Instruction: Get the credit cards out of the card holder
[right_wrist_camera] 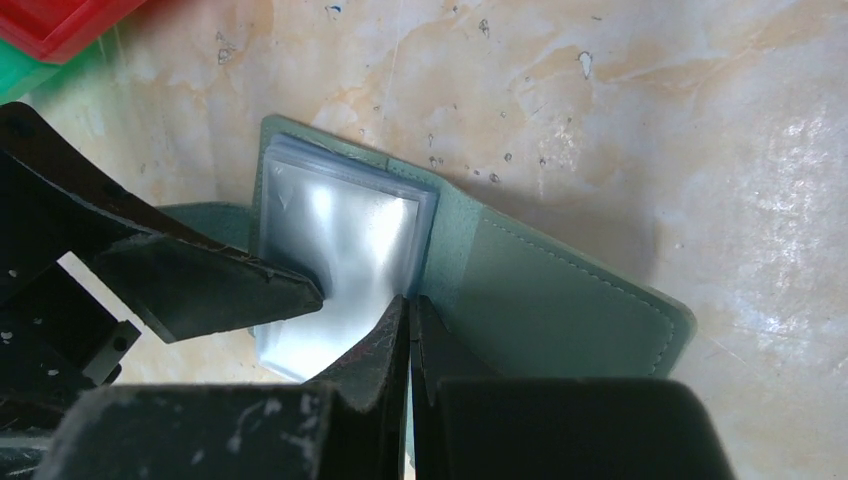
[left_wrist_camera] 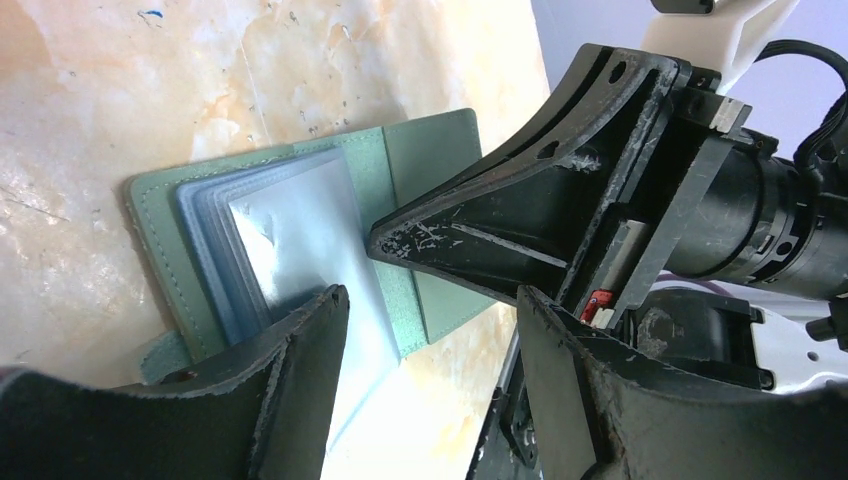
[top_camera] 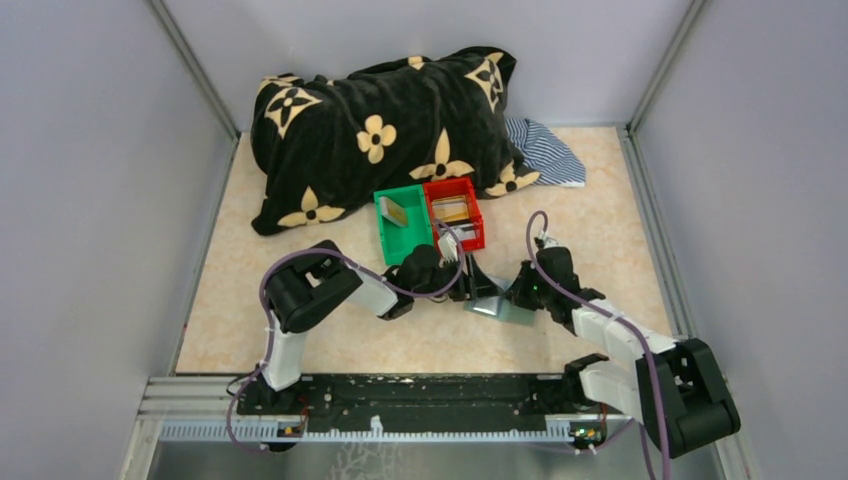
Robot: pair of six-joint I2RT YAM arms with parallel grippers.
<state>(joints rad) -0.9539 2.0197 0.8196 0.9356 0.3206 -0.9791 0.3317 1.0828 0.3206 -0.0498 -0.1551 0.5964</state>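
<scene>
The card holder (top_camera: pixel 492 307) lies open on the table between my two grippers. It is grey-green with glaring clear sleeves (left_wrist_camera: pixel 290 230) stacked on its left panel. No card shows in the sleeves. My left gripper (left_wrist_camera: pixel 430 300) is open and empty, with one finger (right_wrist_camera: pixel 230 285) over the sleeves. My right gripper (right_wrist_camera: pixel 408 305) is shut, its tips pressed on the holder's spine (right_wrist_camera: pixel 450 240) beside the sleeves. It also shows in the left wrist view (left_wrist_camera: pixel 380 242). Tan-gold credit cards lie in the red bin (top_camera: pixel 452 210), and one tan-gold card lies in the green bin (top_camera: pixel 395 212).
The green bin (top_camera: pixel 398 243) and the red bin (top_camera: pixel 473 232) stand side by side just behind the grippers. A black blanket with tan flowers (top_camera: pixel 380 130) and a striped cloth (top_camera: pixel 545 150) lie at the back. Grey walls enclose the table.
</scene>
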